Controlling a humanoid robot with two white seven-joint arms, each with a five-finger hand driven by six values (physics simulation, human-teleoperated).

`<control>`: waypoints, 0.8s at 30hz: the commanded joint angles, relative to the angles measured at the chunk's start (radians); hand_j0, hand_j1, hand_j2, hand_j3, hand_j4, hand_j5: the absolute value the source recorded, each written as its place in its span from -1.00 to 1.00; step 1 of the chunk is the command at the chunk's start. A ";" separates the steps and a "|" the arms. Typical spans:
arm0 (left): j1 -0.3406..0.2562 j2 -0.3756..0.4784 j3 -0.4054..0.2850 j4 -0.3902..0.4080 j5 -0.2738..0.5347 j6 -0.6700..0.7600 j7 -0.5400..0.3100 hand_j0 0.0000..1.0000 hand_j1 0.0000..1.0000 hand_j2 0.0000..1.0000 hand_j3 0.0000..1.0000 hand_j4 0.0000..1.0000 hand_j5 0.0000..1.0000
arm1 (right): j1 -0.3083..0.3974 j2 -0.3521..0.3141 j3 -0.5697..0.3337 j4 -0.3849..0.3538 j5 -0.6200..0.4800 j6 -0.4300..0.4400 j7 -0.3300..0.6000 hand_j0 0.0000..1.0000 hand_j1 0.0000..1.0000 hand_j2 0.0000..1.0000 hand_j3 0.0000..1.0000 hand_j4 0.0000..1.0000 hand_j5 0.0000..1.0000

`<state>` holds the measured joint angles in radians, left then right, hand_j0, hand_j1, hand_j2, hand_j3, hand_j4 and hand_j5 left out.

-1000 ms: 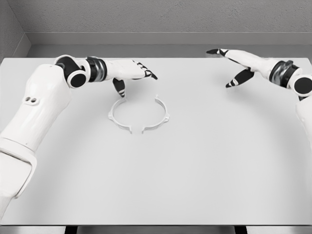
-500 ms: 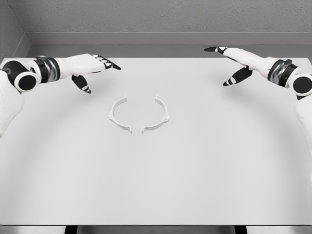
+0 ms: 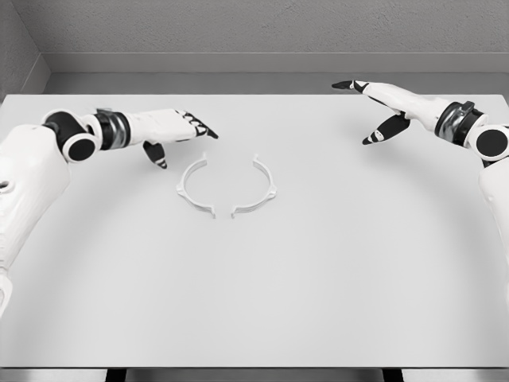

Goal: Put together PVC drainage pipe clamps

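Two white half-ring clamp pieces lie on the white table, facing each other like a broken circle. The left clamp half curves from the top down to a tab near the middle. The right clamp half mirrors it, with a small gap between their lower ends. My left hand hovers just up and left of the left half, fingers stretched out, holding nothing. My right hand is far off at the upper right, fingers spread, holding nothing.
A grey wall runs behind the table's far edge. The table's front edge lies near the bottom of the view.
My left hand swung out to the far left, then came back right and slightly down toward the left clamp half. The right hand barely moved. Both clamp halves stayed put.
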<state>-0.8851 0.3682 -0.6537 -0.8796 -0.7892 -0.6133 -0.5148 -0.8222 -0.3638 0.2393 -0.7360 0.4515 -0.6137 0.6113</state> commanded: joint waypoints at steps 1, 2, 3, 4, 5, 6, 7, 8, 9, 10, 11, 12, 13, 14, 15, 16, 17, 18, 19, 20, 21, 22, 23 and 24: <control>0.000 0.000 -0.017 -0.001 0.004 0.002 0.004 1.00 1.00 1.00 1.00 1.00 1.00 | 0.000 0.000 -0.002 -0.002 -0.008 0.003 0.000 1.00 1.00 1.00 1.00 1.00 1.00; 0.002 0.000 -0.023 -0.004 0.004 0.002 0.004 1.00 1.00 1.00 1.00 1.00 1.00 | 0.000 0.000 -0.002 -0.002 -0.008 0.003 0.000 1.00 1.00 1.00 1.00 1.00 1.00; 0.003 0.000 -0.023 -0.006 0.004 0.002 0.004 1.00 1.00 1.00 1.00 1.00 1.00 | 0.000 0.000 -0.002 -0.002 -0.008 0.003 0.000 1.00 1.00 1.00 1.00 1.00 1.00; 0.003 0.000 -0.023 -0.006 0.004 0.002 0.004 1.00 1.00 1.00 1.00 1.00 1.00 | 0.000 0.000 -0.002 -0.002 -0.008 0.003 0.000 1.00 1.00 1.00 1.00 1.00 1.00; 0.003 0.000 -0.023 -0.006 0.004 0.002 0.004 1.00 1.00 1.00 1.00 1.00 1.00 | 0.000 0.002 -0.002 -0.002 -0.008 0.003 0.000 1.00 1.00 1.00 1.00 1.00 1.00; 0.006 0.000 -0.021 -0.006 0.004 0.002 0.015 1.00 1.00 1.00 1.00 1.00 1.00 | 0.000 0.000 -0.002 -0.002 -0.008 0.003 0.000 1.00 1.00 1.00 1.00 1.00 1.00; 0.006 0.001 -0.021 -0.004 0.004 0.002 0.019 1.00 1.00 1.00 1.00 1.00 1.00 | 0.000 0.000 -0.002 -0.002 -0.008 0.003 0.000 1.00 1.00 1.00 1.00 1.00 1.00; 0.008 0.000 -0.021 -0.004 0.004 0.002 0.021 1.00 1.00 1.00 1.00 1.00 1.00 | 0.000 0.000 -0.002 -0.002 -0.008 0.003 0.000 1.00 1.00 1.00 1.00 1.00 1.00; 0.008 0.000 -0.021 -0.004 0.005 0.002 0.021 1.00 1.00 1.00 1.00 1.00 1.00 | 0.000 0.002 -0.002 -0.002 -0.008 0.003 0.000 1.00 1.00 1.00 1.00 1.00 1.00; 0.008 0.000 -0.021 -0.004 0.007 0.002 0.021 1.00 1.00 1.00 1.00 1.00 1.00 | 0.000 0.000 -0.002 -0.002 -0.008 0.003 0.000 1.00 1.00 1.00 1.00 1.00 1.00; 0.008 0.000 -0.021 -0.004 0.007 0.002 0.021 1.00 1.00 1.00 1.00 1.00 1.00 | 0.000 0.002 -0.002 -0.002 -0.008 0.003 0.000 1.00 1.00 1.00 1.00 1.00 1.00; 0.008 0.000 -0.021 -0.004 0.008 0.002 0.021 1.00 1.00 1.00 1.00 1.00 1.00 | 0.000 0.002 -0.002 -0.002 -0.008 0.003 0.000 1.00 1.00 1.00 1.00 1.00 1.00; 0.008 0.000 -0.021 -0.004 0.008 0.002 0.021 1.00 1.00 1.00 1.00 1.00 1.00 | 0.000 0.002 -0.002 -0.002 -0.008 0.003 0.000 1.00 1.00 1.00 1.00 1.00 1.00; 0.008 0.000 -0.020 -0.004 0.008 0.002 0.021 1.00 1.00 1.00 1.00 1.00 1.00 | 0.000 0.002 -0.002 -0.002 -0.008 0.003 0.000 1.00 1.00 1.00 1.00 1.00 1.00; 0.006 0.003 -0.017 -0.004 0.015 0.002 0.021 1.00 1.00 1.00 1.00 1.00 1.00 | 0.000 0.002 -0.002 -0.002 -0.008 0.003 0.000 1.00 1.00 1.00 1.00 1.00 1.00; 0.005 0.005 -0.015 -0.006 0.016 0.002 0.021 1.00 1.00 1.00 1.00 1.00 1.00 | 0.000 0.002 -0.002 -0.002 -0.008 0.003 0.000 1.00 1.00 1.00 1.00 1.00 1.00; 0.005 0.006 -0.012 -0.007 0.016 0.002 0.021 1.00 1.00 1.00 1.00 1.00 1.00 | 0.000 0.002 -0.002 -0.002 -0.008 0.003 0.000 1.00 1.00 1.00 1.00 1.00 1.00; 0.005 0.008 -0.012 -0.007 0.018 0.002 0.022 1.00 1.00 1.00 1.00 1.00 1.00 | 0.000 0.002 -0.002 -0.002 -0.008 0.003 0.000 1.00 1.00 1.00 1.00 1.00 1.00; 0.005 0.006 -0.012 -0.007 0.018 0.002 0.025 1.00 1.00 1.00 1.00 1.00 1.00 | 0.000 0.003 -0.002 -0.002 -0.008 0.003 0.000 1.00 1.00 1.00 1.00 1.00 1.00; 0.005 0.003 -0.012 -0.007 0.018 0.002 0.025 1.00 1.00 1.00 1.00 1.00 1.00 | 0.000 0.002 -0.002 -0.002 -0.008 0.003 0.000 1.00 1.00 1.00 1.00 1.00 1.00; 0.005 0.008 -0.012 -0.009 0.025 0.002 0.025 1.00 1.00 1.00 1.00 1.00 1.00 | 0.000 0.003 -0.002 -0.002 -0.008 0.003 0.000 1.00 1.00 1.00 1.00 1.00 1.00; 0.005 0.011 -0.012 -0.009 0.039 0.002 0.025 1.00 1.00 1.00 1.00 1.00 1.00 | 0.000 0.003 -0.002 -0.002 -0.008 0.003 0.000 1.00 1.00 1.00 1.00 1.00 1.00; 0.005 0.009 -0.012 -0.007 0.044 0.002 0.027 1.00 1.00 1.00 1.00 1.00 1.00 | 0.000 0.003 -0.002 -0.002 -0.008 0.003 0.000 1.00 1.00 1.00 1.00 1.00 1.00; 0.005 0.008 -0.012 -0.006 0.062 0.002 0.025 1.00 1.00 1.00 1.00 1.00 1.00 | 0.000 0.003 -0.002 -0.002 -0.008 0.003 0.000 1.00 1.00 1.00 1.00 1.00 1.00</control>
<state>-0.8790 0.3751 -0.6680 -0.8859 -0.7524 -0.6131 -0.4901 -0.8222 -0.3606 0.2396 -0.7371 0.4514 -0.6136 0.6113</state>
